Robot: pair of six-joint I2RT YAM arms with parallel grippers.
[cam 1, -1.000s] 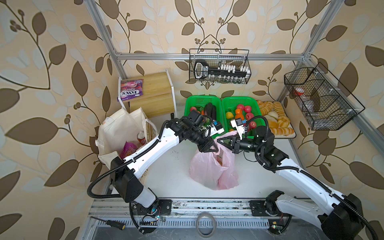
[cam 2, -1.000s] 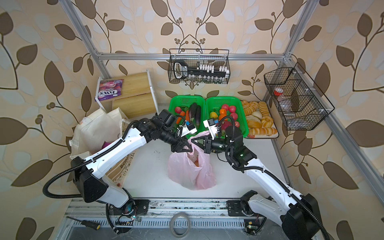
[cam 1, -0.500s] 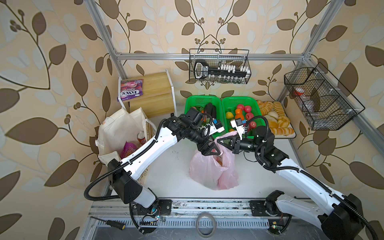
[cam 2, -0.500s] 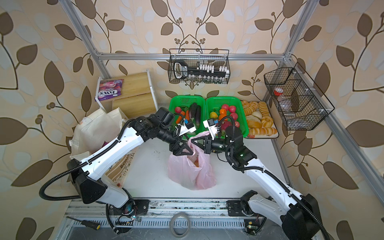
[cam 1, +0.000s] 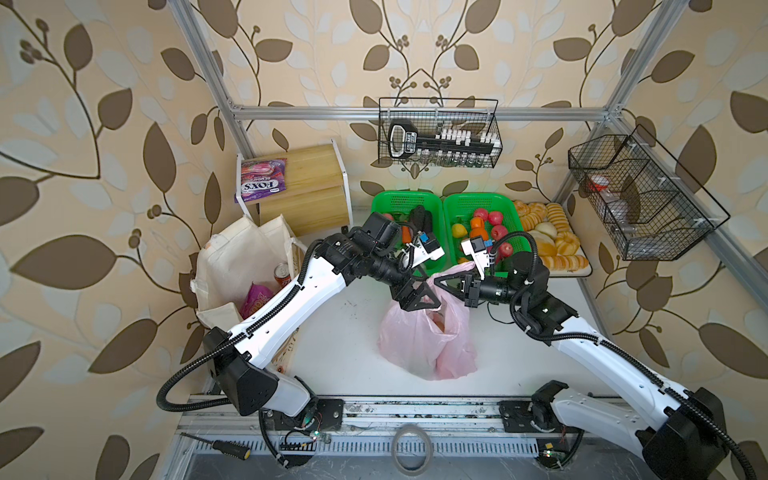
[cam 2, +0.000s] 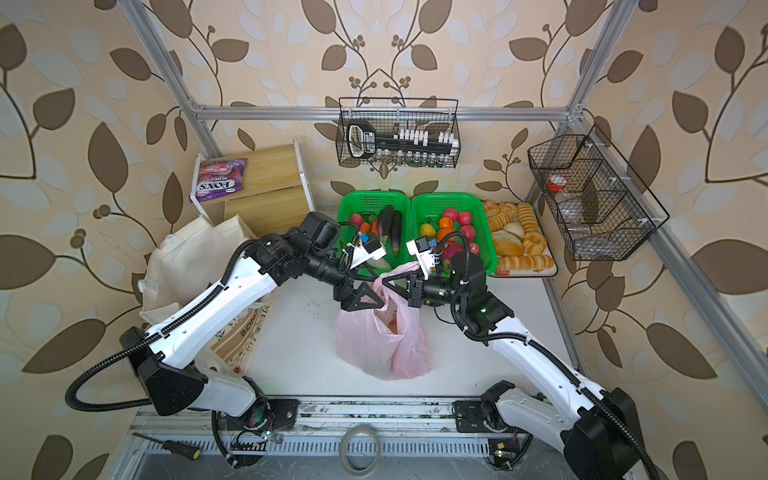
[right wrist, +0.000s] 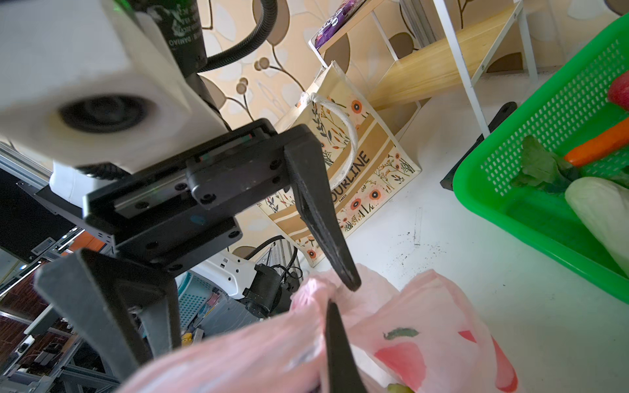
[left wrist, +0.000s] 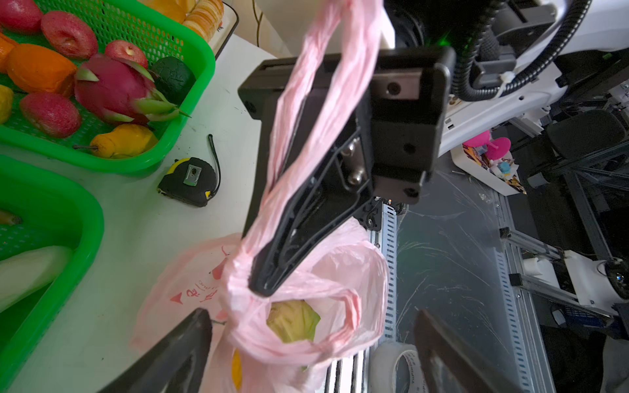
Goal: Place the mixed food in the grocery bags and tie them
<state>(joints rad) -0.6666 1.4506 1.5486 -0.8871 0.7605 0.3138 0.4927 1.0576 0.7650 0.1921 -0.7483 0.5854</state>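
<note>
two tools, left tool (cam 1: 420, 302) apart, right tool (left wrist: 263, 285) clamped on pink bag (cam 1: 428, 345), tote (right wrist: 374, 149) lettered "ourline"

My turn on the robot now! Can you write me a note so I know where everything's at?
Left claw: open, at the handles of the pink bag, gripping nothing.
Right claw: shut on a twisted handle of the pink bag.
Things: green cabbage inside the pink bag; red can and purple packet inside the canvas tote.
Done: those items are bagged; handles are twisted together.
To do: finish the pink bag's knot, which looks loose; tie the tote.
</note>
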